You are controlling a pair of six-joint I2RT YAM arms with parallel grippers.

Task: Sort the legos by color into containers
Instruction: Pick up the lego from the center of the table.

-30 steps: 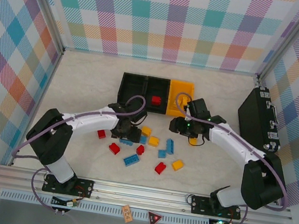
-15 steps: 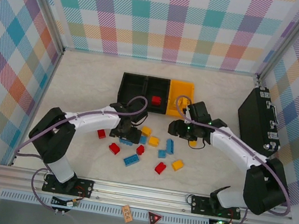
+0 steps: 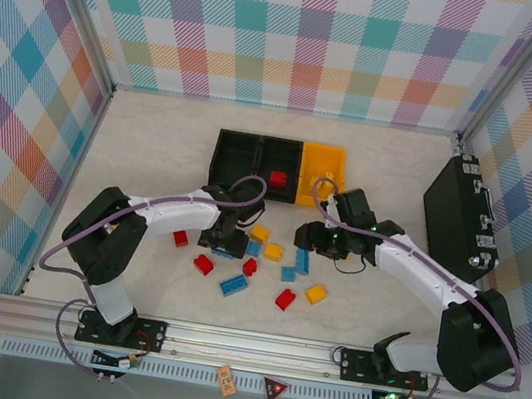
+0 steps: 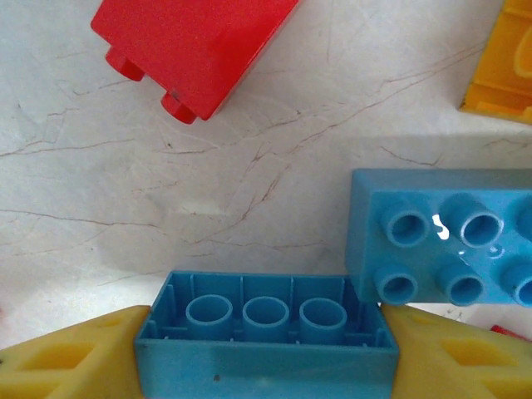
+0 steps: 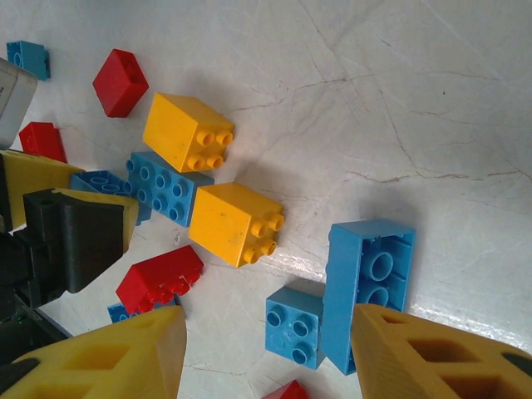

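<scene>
Left of the yellow-orange bin [image 3: 325, 156], two black bins [image 3: 237, 158] are set in a row with it. A red brick [image 3: 278, 177] is seen in the black bin that touches it. Nearer than the yellow-orange bin and to its left, the left gripper [image 4: 266, 359] is closed on a blue brick [image 4: 266, 322]. The brick is held hollow side up, with both ends touched by the fingers. The loose legos [image 3: 273, 252] are scattered on the table [image 3: 154, 141] near that bin's front. Straight in front of the bin, the right gripper [image 5: 268, 332] is held apart with nothing gripped. A long blue brick [image 5: 366, 283] is seen lying on its side beside one finger.
</scene>
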